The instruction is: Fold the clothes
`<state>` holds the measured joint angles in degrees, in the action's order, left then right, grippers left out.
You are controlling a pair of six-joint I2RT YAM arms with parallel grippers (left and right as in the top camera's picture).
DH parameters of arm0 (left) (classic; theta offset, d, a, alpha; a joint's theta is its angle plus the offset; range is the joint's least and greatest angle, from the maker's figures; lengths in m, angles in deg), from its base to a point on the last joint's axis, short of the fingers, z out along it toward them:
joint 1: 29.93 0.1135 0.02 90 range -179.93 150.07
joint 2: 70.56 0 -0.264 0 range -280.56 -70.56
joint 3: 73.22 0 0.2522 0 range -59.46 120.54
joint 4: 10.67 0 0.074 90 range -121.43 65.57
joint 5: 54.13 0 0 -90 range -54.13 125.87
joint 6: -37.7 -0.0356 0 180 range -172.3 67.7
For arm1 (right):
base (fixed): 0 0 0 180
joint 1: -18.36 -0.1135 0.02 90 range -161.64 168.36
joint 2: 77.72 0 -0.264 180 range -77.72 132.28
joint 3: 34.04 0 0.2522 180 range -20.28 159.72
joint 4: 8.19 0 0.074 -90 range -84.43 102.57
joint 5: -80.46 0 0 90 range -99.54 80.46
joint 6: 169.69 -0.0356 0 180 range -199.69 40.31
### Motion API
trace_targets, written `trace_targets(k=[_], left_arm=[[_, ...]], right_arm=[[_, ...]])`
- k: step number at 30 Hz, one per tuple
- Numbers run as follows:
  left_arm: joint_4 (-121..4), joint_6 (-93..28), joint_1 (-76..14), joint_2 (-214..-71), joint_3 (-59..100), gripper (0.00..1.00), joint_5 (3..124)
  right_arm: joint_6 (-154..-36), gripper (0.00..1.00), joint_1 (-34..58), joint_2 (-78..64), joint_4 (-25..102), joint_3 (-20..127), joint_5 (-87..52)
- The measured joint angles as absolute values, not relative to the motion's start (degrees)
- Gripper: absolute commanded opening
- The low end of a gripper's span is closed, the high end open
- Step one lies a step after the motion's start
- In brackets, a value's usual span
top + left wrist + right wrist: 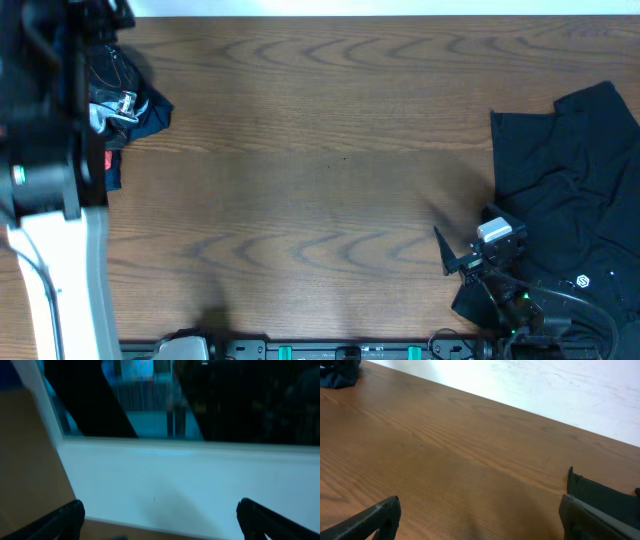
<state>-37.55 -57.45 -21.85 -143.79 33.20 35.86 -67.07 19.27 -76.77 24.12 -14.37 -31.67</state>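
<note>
A black garment (570, 190) lies spread and rumpled at the table's right edge; its corner (600, 494) shows in the right wrist view. A bunched pile of dark navy, black and red clothes (135, 108) sits at the far left, seen small as a dark pile (337, 374) in the right wrist view. My right gripper (450, 258) hovers low over bare wood just left of the black garment, open, with nothing between its fingers (479, 505). My left gripper (160, 508) is open and empty, facing the white surface beyond the table's edge.
The left arm (50, 170) rises close to the overhead camera and hides the table's left side and part of the pile. The wooden table (320, 150) stretches between the two heaps. A white strip (400, 8) borders its far edge.
</note>
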Motion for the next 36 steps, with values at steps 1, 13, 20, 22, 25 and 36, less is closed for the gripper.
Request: trace_targets(k=[1, 13, 20, 22, 25, 36], left_arm=[[-35.82, -57.84, -21.85, -141.51, 30.75, 0.98, 35.88], [-20.59, -61.62, -21.85, -111.74, -3.12, 0.98, 35.88], [-18.12, -61.80, -21.85, -98.87, -20.04, 0.98, 36.01], [-17.90, -61.80, -21.85, -95.81, -23.67, 0.98, 36.14], [-17.84, -61.80, -21.85, -90.41, -29.22, 0.98, 36.47], [-15.02, -61.80, -21.85, -73.17, -44.57, 0.98, 37.43]], right_arm=[[-67.07, 0.99, 19.27, -76.77, 24.12, -14.37, -31.67], [-67.07, 0.99, 19.24, -76.79, 24.12, -14.37, -31.70], [-67.07, 0.99, 19.27, -76.88, 24.14, -14.37, -31.72], [-67.07, 0.99, 19.24, -76.88, 24.12, -14.37, -31.70], [-67.07, 0.99, 19.27, -76.88, 24.10, -14.37, -31.70], [-67.07, 0.99, 19.27, -76.88, 24.10, -14.37, -31.67]])
